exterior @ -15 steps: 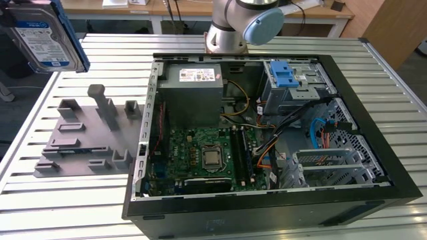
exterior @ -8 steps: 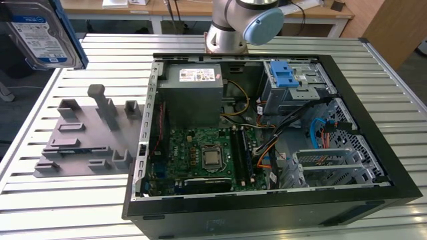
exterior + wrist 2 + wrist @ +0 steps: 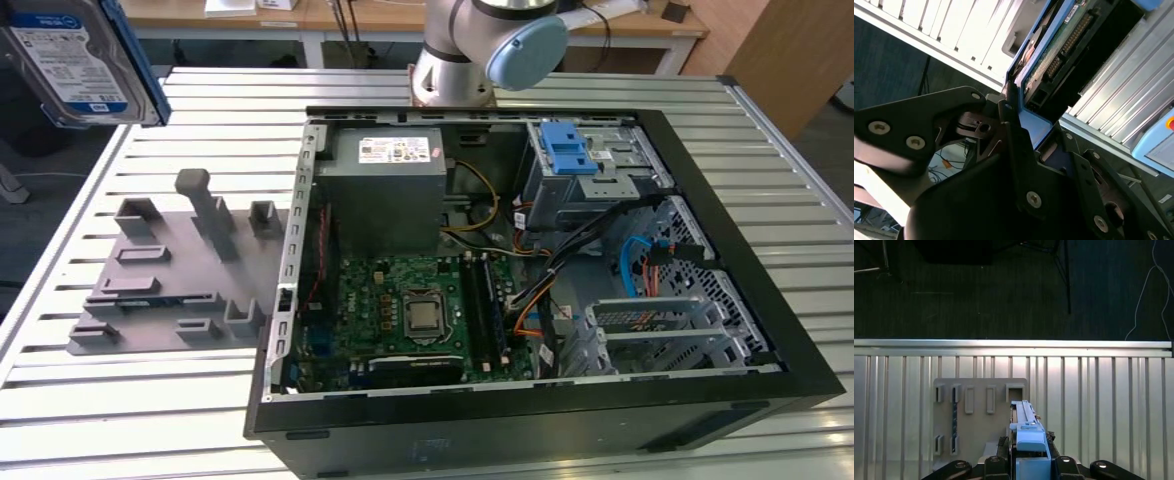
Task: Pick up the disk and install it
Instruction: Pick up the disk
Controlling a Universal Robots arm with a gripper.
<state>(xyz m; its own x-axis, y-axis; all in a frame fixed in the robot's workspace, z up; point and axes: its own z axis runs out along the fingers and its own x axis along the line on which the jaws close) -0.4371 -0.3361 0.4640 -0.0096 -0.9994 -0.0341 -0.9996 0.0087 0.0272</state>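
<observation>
The disk [image 3: 67, 55] is in my pincer [image 3: 1026, 462] - the jaws are narrowed onto it, and in the first wrist view its blue side rail [image 3: 1026, 432] stands clamped between them. It sits edge-on, with its long axis running straight out from my fingers [image 3: 1016, 145], away from the wrist. In the second wrist view I see its underside and connector end just beyond the fingertips.

Directly beneath the pincer lies the grey fixture plate [image 3: 979, 415] on the slatted table [image 3: 1104, 405], and the disk hangs well clear of both. The open computer case [image 3: 747, 400] is off to one side of me and lower - toward the exterior view's right. Its silver cage [image 3: 627, 185] is well apart from the disk. As I judge it, the pick is done and the install is not.
</observation>
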